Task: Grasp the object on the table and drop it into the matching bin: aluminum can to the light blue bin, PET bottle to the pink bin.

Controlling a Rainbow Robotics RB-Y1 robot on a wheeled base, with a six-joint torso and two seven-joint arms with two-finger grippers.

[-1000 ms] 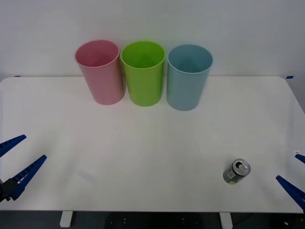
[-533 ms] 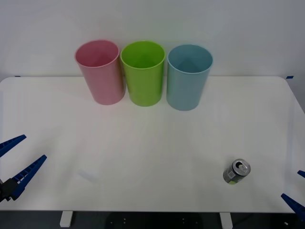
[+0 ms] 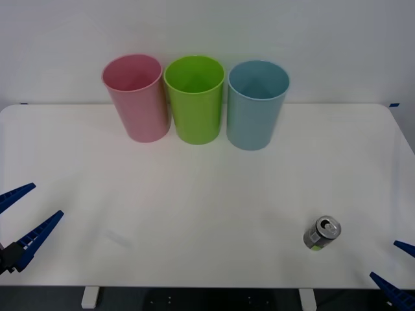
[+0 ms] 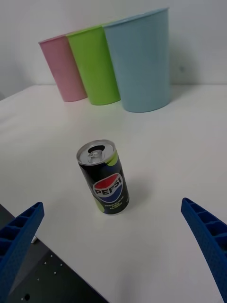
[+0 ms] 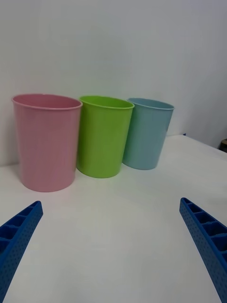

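One upright aluminum can (image 3: pixel 321 233) at lower right on the table (image 3: pixel 207 188), just left of the wide-spread right gripper (image 3: pixel 395 267), likely the nearer; left gripper (image 3: pixel 24 217) far left, splayed too.

Dark aluminum can (image 4: pixel 104 177) upright near white table's (image 3: pixel 194 194) front right, light blue bin (image 3: pixel 256 107) and pink bin (image 3: pixel 136 97) at back

white table (image 3: pixel 194 194): three bins (image 3: pixel 196 98), one can (image 3: pixel 321 233)
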